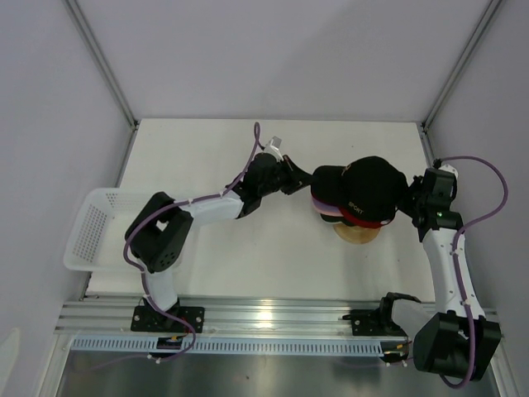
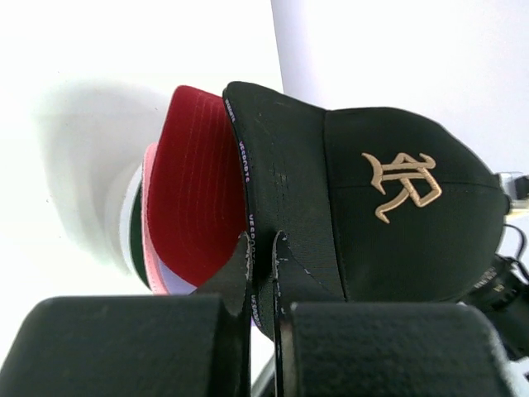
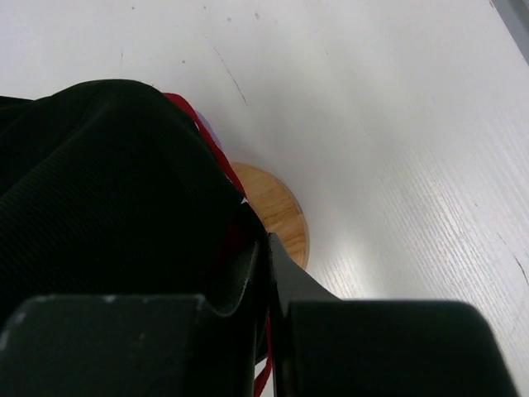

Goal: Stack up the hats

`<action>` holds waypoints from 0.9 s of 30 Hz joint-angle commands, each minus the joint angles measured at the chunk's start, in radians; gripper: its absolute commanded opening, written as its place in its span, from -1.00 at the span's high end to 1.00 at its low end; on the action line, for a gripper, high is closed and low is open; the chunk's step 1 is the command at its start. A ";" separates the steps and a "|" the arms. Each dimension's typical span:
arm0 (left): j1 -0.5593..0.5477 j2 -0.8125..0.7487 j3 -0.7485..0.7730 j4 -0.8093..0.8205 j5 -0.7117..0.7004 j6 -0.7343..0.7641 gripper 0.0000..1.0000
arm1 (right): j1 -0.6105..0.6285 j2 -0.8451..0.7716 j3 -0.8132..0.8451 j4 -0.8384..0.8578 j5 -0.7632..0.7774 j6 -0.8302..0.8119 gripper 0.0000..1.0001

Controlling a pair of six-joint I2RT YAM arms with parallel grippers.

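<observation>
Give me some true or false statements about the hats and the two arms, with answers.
The top cap of the stack is black. True.
The left hand is shut on that cap's brim. True.
The stack sits in the mesh basket. False: it sits on the wooden stand; the basket is apart, at the table's left edge.
The right hand is open, clear of the hats. False: it is shut on the top cap's back edge.
A red cap is in the stack. True.
</observation>
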 commanded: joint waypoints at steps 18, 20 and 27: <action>-0.067 0.075 -0.096 -0.175 -0.159 0.184 0.99 | 0.000 0.002 -0.077 -0.014 0.059 0.036 0.86; -0.067 0.069 -0.102 -0.165 -0.159 0.197 0.99 | 0.000 -0.004 -0.079 -0.016 0.060 0.044 0.81; -0.064 0.072 -0.125 -0.164 -0.155 0.224 0.99 | 0.000 -0.009 -0.089 -0.024 0.059 0.048 0.76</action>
